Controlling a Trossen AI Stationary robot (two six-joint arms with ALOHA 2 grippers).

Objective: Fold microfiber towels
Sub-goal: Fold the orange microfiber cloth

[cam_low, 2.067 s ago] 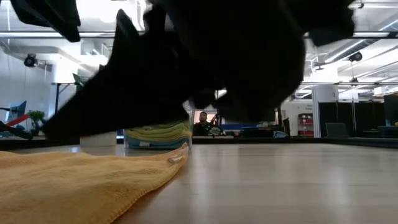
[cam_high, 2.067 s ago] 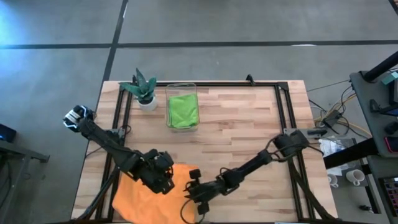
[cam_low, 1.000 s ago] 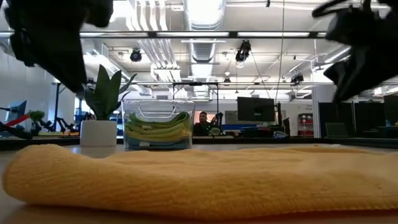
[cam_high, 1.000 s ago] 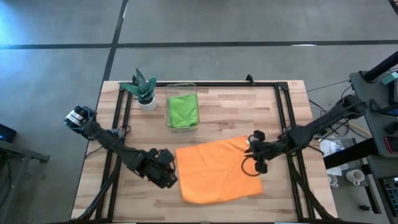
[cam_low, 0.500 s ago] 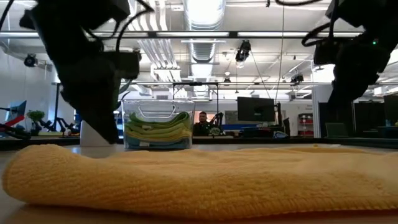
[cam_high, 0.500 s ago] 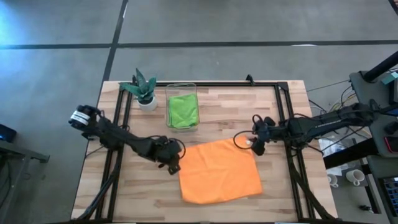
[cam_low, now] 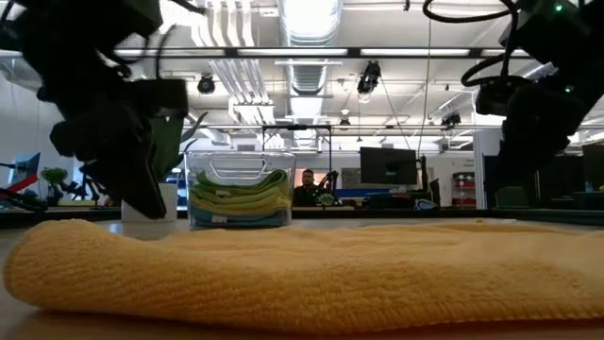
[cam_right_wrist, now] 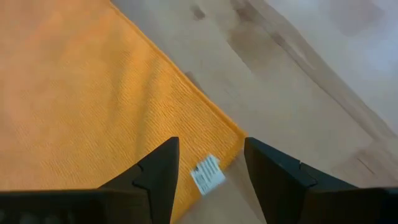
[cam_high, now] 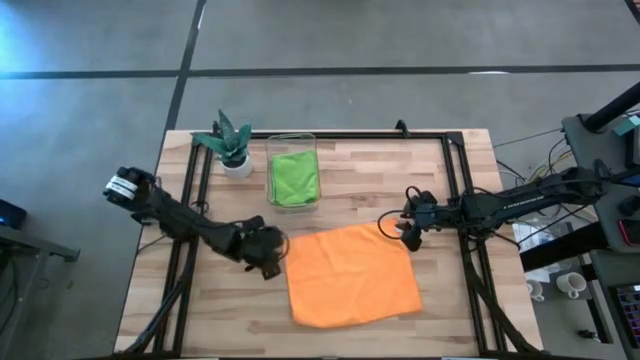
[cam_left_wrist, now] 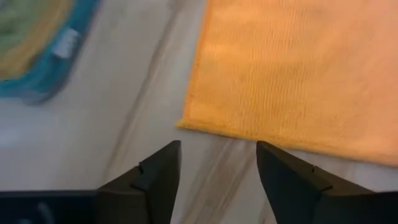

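An orange towel lies spread flat on the wooden surface, in the near middle of it. A small white label is sewn at its far right corner; no writing on it can be read.

The left gripper sits low at the towel's far left corner, just beside the cloth's edge. Its jaws stand apart with nothing between them; the left wrist view shows bare wood in the gap and the orange corner just ahead.

The right gripper is at the towel's far right corner. Its jaws are also parted and hold nothing, straddling the corner with the white label without closing on it.

At the far side of the surface stands a clear plastic bin holding folded towels, a lime green towel on top. In the low view the stack shows green and yellow layers with a blue one at the bottom. Just left of the bin is a small potted plant in a white pot.

Beyond the surface, the low view shows a person seated among monitors.
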